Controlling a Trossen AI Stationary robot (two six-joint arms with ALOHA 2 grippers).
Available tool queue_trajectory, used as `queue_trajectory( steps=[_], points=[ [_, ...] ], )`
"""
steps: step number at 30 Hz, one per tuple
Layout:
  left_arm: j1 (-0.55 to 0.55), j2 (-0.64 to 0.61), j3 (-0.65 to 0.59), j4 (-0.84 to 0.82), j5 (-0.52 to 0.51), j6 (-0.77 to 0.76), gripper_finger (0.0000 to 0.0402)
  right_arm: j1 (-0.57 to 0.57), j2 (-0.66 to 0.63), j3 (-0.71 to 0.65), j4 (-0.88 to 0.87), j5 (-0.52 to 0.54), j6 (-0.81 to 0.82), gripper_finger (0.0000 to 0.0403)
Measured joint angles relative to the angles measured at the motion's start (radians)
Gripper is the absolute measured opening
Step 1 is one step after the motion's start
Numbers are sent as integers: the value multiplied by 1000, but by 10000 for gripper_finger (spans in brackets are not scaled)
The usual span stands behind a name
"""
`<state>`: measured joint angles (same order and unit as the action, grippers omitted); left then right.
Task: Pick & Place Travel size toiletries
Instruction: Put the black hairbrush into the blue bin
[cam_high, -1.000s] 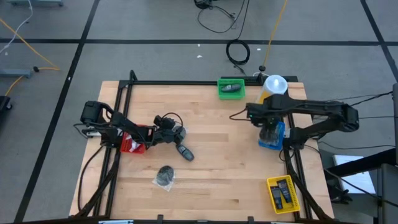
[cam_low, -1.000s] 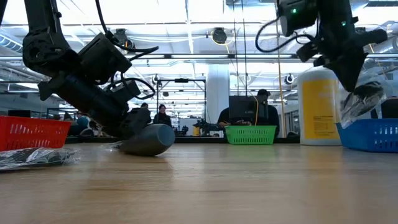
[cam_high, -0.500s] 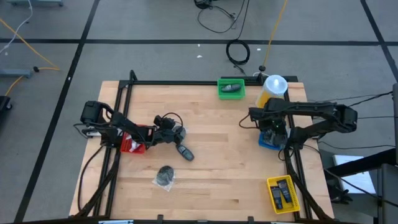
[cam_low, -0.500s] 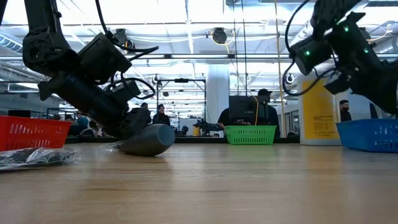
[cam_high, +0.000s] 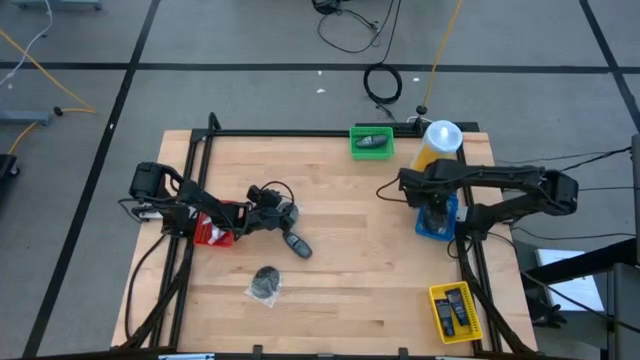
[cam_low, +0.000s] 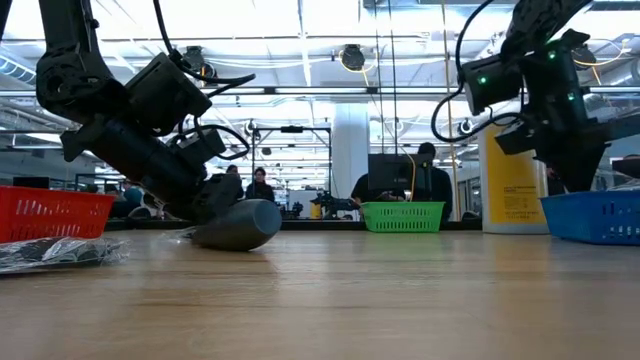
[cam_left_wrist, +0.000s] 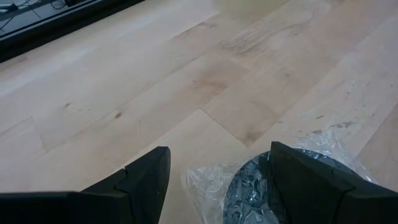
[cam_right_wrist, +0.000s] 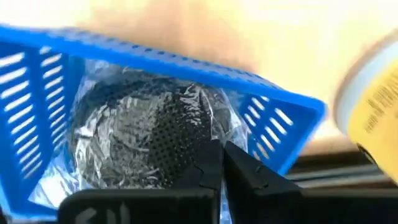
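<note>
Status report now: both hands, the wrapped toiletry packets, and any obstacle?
Left hand open, low beside dark grey packet in clear wrap. Right hand shut, over blue plastic basket, a similar packet inside. Nothing blocking.

Wooden table (cam_high: 350, 250) with red (cam_high: 212, 233), green (cam_high: 371, 142), blue (cam_high: 437, 222), yellow baskets (cam_high: 455, 311); yellow bottle (cam_high: 436, 143).
</note>
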<state>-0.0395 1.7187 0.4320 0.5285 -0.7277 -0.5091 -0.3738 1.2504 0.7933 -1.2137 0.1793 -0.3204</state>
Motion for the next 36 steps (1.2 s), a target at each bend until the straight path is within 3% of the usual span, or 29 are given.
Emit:
queue_trajectory(
  steps=[5,12,18,25,31,36],
  points=[
    [0,0,0,0,1,0,273,-20,-49,-19,55,3,89,0],
    [0,0,0,0,2,0,273,-19,-103,-103,160,39,87,13],
    [0,0,0,1,2,-2,273,-17,-112,-82,143,117,125,79],
    [0,0,0,7,1,0,273,-17,-135,44,56,127,251,167],
    [0,0,0,7,-3,7,273,-9,-135,92,192,-93,440,195],
    [0,0,0,8,3,16,273,69,-135,-12,601,-211,409,192]
  ],
)
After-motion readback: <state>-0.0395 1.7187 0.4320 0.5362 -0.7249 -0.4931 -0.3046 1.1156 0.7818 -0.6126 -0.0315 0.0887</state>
